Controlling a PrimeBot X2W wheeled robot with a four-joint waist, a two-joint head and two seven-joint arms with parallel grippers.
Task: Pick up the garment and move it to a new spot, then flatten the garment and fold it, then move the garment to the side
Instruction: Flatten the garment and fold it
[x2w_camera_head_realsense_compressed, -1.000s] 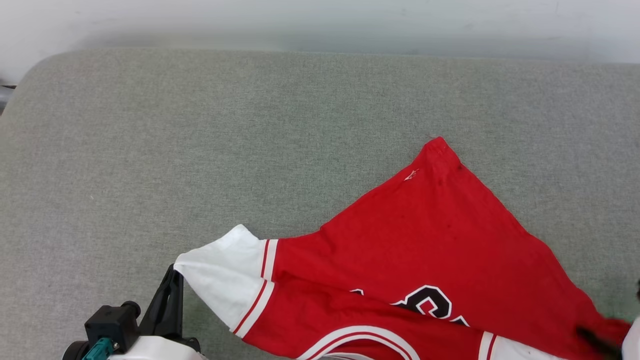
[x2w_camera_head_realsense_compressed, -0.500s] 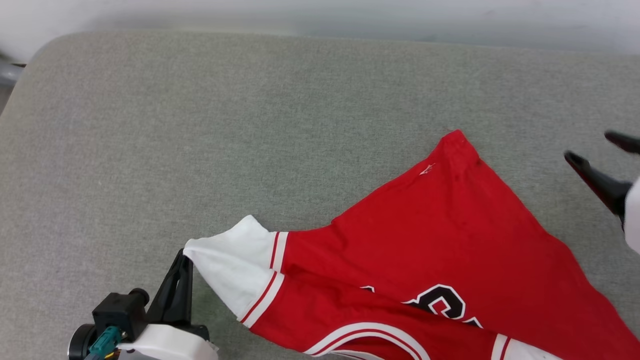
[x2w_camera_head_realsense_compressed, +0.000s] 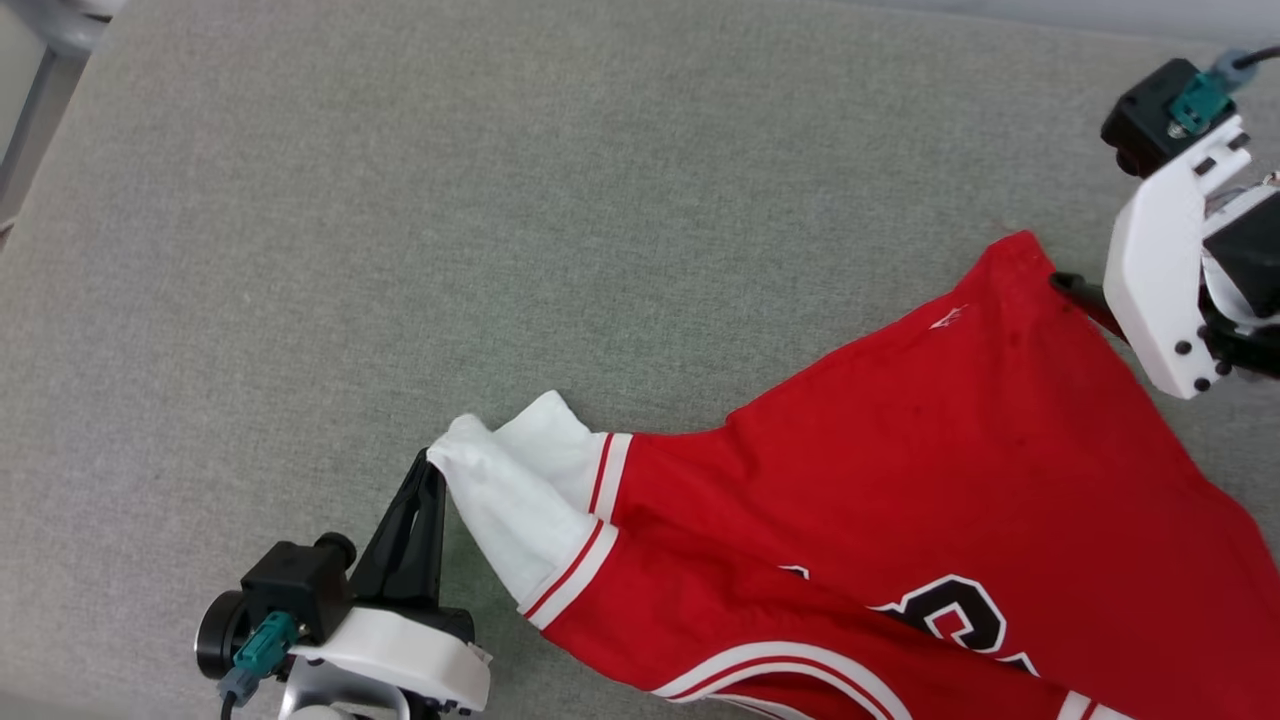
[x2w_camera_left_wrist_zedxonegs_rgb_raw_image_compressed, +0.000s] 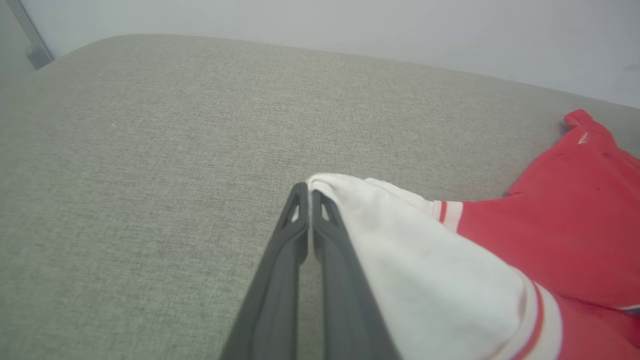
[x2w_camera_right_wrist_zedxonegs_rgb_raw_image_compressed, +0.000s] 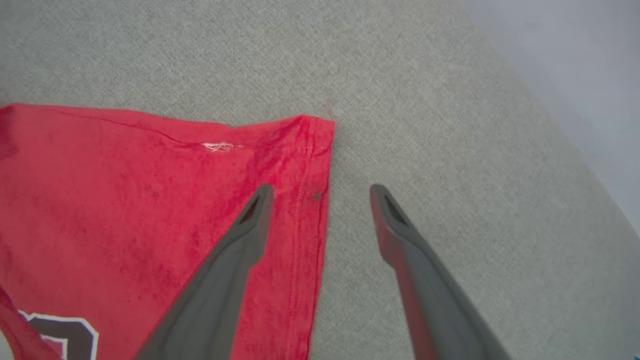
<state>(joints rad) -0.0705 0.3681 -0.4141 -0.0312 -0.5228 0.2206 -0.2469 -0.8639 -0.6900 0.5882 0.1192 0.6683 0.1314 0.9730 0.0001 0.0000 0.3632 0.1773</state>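
The garment (x2w_camera_head_realsense_compressed: 900, 480), a red jersey with white sleeves and a black-and-white logo, lies rumpled on the grey cushion (x2w_camera_head_realsense_compressed: 500, 200) at the lower right. My left gripper (x2w_camera_head_realsense_compressed: 432, 462) is shut on the tip of its white sleeve (x2w_camera_head_realsense_compressed: 510, 500). The left wrist view shows this left gripper (x2w_camera_left_wrist_zedxonegs_rgb_raw_image_compressed: 306, 187) pinching the sleeve (x2w_camera_left_wrist_zedxonegs_rgb_raw_image_compressed: 400, 240) at the fingertips. At the upper right, my right gripper (x2w_camera_head_realsense_compressed: 1085, 300) hovers over the red hem corner (x2w_camera_head_realsense_compressed: 1015, 250). In the right wrist view the right gripper (x2w_camera_right_wrist_zedxonegs_rgb_raw_image_compressed: 321, 190) is open, one finger over the red cloth (x2w_camera_right_wrist_zedxonegs_rgb_raw_image_compressed: 150, 200) and the other over bare cushion, straddling the hem edge.
The grey cushion stretches wide to the left and back of the garment. A pale wall (x2w_camera_left_wrist_zedxonegs_rgb_raw_image_compressed: 350, 25) rises behind its far edge. A metal leg (x2w_camera_head_realsense_compressed: 40, 90) shows past the cushion's upper left corner.
The camera has tilted down. My right gripper stayed open and swung up from the garment's lower right to the hem corner. The left gripper keeps the sleeve, now more bunched.
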